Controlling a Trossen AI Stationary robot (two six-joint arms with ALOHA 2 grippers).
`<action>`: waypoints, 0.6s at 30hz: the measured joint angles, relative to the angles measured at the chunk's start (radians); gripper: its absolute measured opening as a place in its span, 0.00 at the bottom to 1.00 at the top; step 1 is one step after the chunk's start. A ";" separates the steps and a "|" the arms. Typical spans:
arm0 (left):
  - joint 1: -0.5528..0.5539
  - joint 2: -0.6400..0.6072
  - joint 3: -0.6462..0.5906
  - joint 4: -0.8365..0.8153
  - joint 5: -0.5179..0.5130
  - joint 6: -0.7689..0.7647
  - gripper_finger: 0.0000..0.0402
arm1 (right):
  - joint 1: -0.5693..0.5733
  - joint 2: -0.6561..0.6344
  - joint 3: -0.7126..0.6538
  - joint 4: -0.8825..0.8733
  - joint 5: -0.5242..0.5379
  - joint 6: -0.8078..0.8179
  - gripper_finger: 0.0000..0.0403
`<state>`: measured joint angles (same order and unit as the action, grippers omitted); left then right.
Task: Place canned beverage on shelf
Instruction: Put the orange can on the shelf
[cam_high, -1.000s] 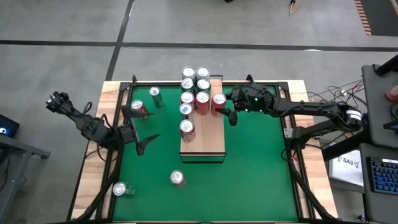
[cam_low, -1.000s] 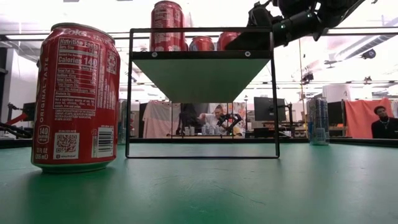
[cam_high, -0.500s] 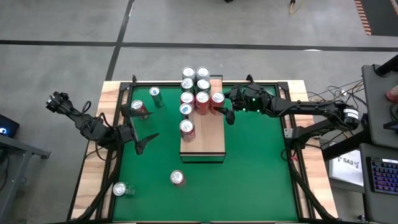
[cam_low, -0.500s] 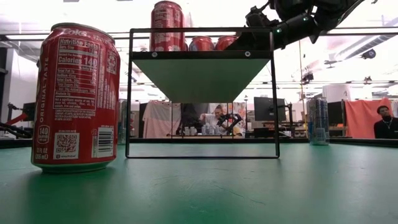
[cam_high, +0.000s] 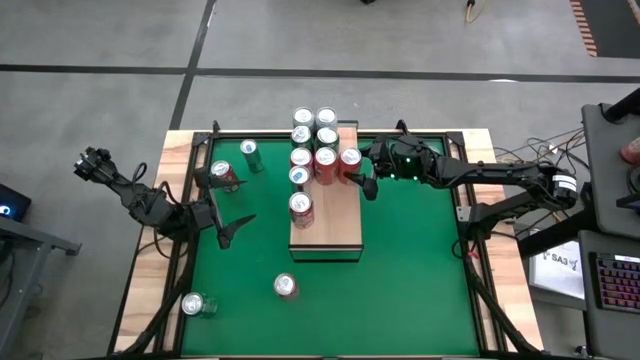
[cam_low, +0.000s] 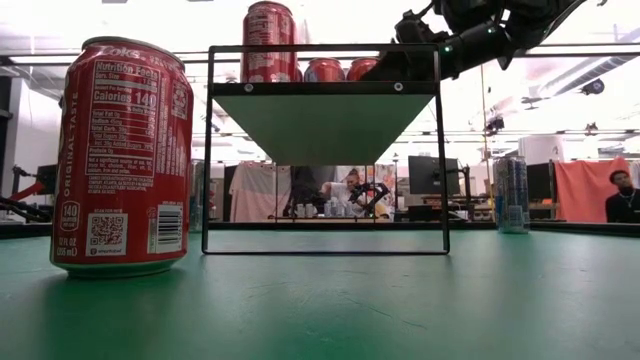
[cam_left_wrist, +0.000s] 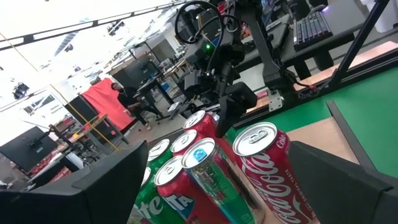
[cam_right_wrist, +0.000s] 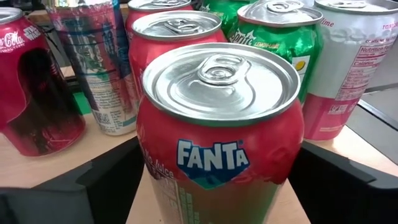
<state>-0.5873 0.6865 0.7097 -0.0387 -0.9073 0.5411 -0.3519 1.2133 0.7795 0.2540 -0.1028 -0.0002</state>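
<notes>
The shelf (cam_high: 326, 210) is set mid-table, cans crowded at its far end. The Fanta can (cam_high: 350, 159) stands at its far right edge, flanked by the right gripper (cam_high: 364, 181), jaws spread. A straight retreat is advised, so neighbours stay untouched. The left gripper (cam_high: 228, 220), open, waits near the table's left edge.

Two dark jointed arms, cables along them; right arm (cam_high: 480, 180) shows a green light; left arm (cam_high: 150, 205) matte black.
</notes>
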 joint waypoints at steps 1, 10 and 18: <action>0.000 0.000 0.000 0.000 0.000 0.000 0.93 | 0.000 0.000 0.000 0.004 0.000 0.002 0.88; 0.000 0.002 0.000 -0.001 0.000 -0.007 0.93 | 0.000 -0.014 0.022 0.013 0.000 0.026 0.88; 0.000 0.014 0.000 -0.005 0.001 -0.046 0.93 | 0.000 -0.027 0.068 -0.046 -0.001 0.026 0.88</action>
<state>-0.5873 0.7006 0.7097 -0.0437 -0.9067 0.4951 -0.3517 1.1858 0.8477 0.2077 -0.1035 0.0261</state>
